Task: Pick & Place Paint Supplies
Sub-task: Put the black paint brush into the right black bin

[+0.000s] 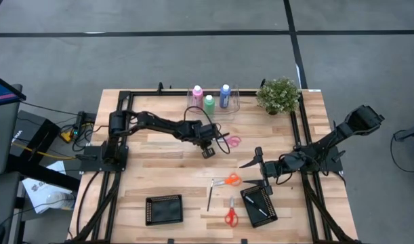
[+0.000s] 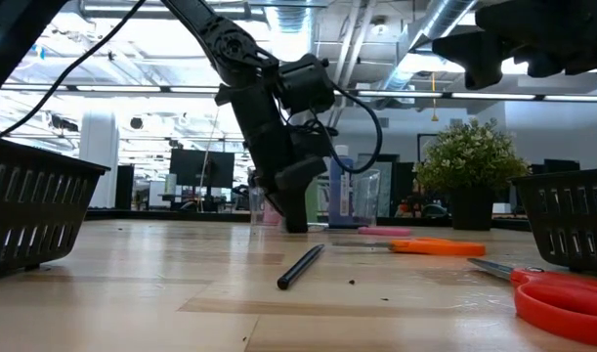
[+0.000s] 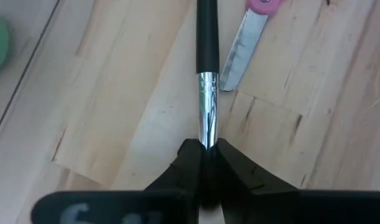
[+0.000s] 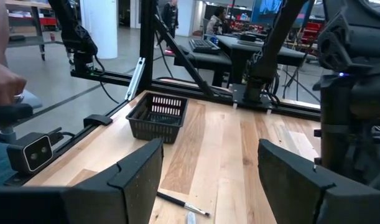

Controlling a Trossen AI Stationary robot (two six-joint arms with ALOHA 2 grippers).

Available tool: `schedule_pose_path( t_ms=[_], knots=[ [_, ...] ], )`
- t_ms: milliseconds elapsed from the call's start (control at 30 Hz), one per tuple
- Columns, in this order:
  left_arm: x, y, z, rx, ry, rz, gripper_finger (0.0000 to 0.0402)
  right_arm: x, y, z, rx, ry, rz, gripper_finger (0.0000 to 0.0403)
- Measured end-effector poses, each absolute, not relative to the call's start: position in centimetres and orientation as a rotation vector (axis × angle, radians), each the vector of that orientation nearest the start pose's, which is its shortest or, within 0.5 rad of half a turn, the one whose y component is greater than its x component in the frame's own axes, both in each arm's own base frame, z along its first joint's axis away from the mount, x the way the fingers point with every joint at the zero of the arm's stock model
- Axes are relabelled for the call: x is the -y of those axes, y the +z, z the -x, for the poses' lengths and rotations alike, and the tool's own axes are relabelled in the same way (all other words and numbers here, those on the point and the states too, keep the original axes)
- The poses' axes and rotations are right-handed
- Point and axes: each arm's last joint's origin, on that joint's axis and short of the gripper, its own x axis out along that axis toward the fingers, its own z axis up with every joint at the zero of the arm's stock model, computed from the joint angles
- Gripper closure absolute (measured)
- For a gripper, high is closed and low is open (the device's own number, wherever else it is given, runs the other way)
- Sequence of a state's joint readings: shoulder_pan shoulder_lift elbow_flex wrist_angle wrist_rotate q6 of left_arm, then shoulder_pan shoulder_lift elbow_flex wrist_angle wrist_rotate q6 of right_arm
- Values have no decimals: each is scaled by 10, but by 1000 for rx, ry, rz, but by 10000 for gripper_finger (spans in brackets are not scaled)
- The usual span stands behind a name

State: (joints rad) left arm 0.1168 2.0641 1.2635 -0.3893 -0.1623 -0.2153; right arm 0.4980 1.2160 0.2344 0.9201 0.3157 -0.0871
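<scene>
A thin brush with a black handle point(image 3: 207, 37) and a silver ferrule lies on the wood at mid-table, and my left gripper point(image 3: 207, 149) point(image 1: 208, 152) point(image 2: 296, 225) is shut on it. Pink point(image 1: 197, 93), green point(image 1: 209, 103) and blue point(image 1: 225, 95) paint bottles stand in a clear holder at the far edge. A second brush point(image 1: 210, 195) point(image 2: 300, 266) lies loose toward the near edge. My right gripper point(image 1: 255, 161) point(image 4: 208, 180) hovers open to the right of centre, holding nothing. My left gripper pinches the brush at its silver ferrule point(image 3: 207, 127) between its two fingers. The fingers come steeply from above, slanting down. The handle runs straight out beyond the fingertips and seems to lie on the wood. The bristle end is hidden between the fingers.
Pink scissors point(image 1: 230, 141) point(image 3: 239, 56) lie right beside the held brush. Orange scissors point(image 1: 228, 180) and red scissors point(image 1: 230, 211) lie nearer the front. Two black baskets point(image 1: 164, 209) point(image 1: 259, 205) stand at the near edge, the right one with a brush inside. A potted plant point(image 1: 279, 95) stands far right.
</scene>
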Motion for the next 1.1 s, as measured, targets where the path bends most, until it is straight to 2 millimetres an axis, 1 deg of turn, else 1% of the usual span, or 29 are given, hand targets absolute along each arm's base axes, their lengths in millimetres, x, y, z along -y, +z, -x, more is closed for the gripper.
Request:
schedule_pose_path(
  t_ms=[233,400,500,567,633,767,867,967,1100],
  knots=[
    [-36,113,-391,-1167,371,110,382,-92,175,-188,-49,184,110,159],
    [-31,123,-390,-1140,356,81,382,-92,175,-188,-51,184,114,159],
    [-30,128,-383,-1080,318,111,382,-92,174,-188,-54,185,116,159],
    [-31,131,-376,-1014,291,144,382,-92,174,-188,-55,185,119,159],
    [-32,134,-370,-912,285,173,382,-92,174,-188,-53,185,128,159],
    [-34,129,-350,-760,292,182,382,-92,175,-188,-48,184,142,159],
    [-32,128,-337,-632,279,188,382,-92,175,-188,-41,185,152,159],
    [-27,126,-325,-498,239,170,382,-92,177,-188,-27,184,161,159],
    [-16,132,-318,-315,156,117,382,-93,183,-188,46,205,195,159]
  ],
)
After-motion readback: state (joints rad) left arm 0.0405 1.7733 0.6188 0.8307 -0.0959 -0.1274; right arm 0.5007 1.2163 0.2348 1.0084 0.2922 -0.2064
